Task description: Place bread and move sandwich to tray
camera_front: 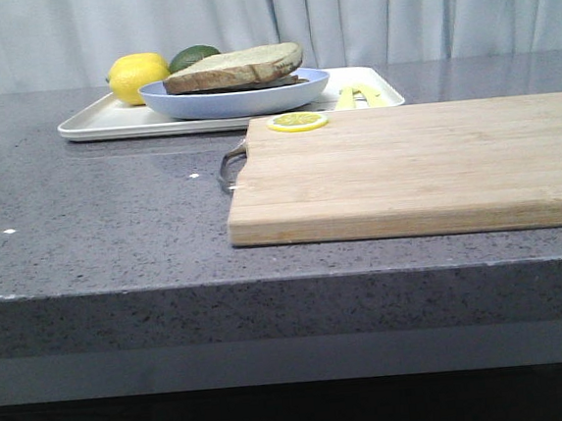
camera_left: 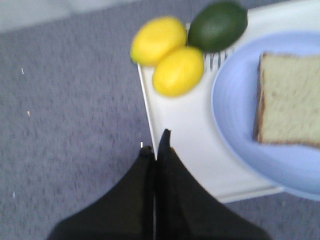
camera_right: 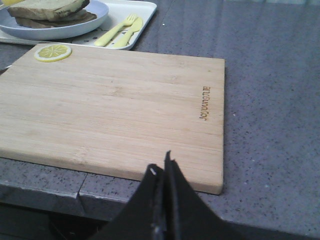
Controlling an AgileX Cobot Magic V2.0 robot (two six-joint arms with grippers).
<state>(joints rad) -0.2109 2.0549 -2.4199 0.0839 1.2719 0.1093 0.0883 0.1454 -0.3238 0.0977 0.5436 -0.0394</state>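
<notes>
The bread (camera_front: pixel 234 67) lies on top of the sandwich stack on the light-blue plate (camera_front: pixel 237 100). The plate stands on the white tray (camera_front: pixel 106 122). No fried egg shows. In the left wrist view the bread (camera_left: pixel 290 100) lies on the plate (camera_left: pixel 235 130), and my left gripper (camera_left: pixel 156 145) is shut and empty above the tray's edge (camera_left: pixel 185 135). My right gripper (camera_right: pixel 161 162) is shut and empty above the near edge of the cutting board. The stack (camera_right: pixel 47 10), the plate (camera_right: pixel 60 31) and the tray (camera_right: pixel 142 10) show far off in that view. Neither gripper shows in the front view.
A wooden cutting board (camera_front: pixel 415 164) with a metal handle lies at the front right, with a lemon slice (camera_front: pixel 297 121) on its far corner. Two lemons (camera_left: pixel 167 55) and a dark green fruit (camera_left: pixel 217 25) sit on the tray's left end. Yellow fork and knife (camera_right: pixel 120 31) lie on its right end.
</notes>
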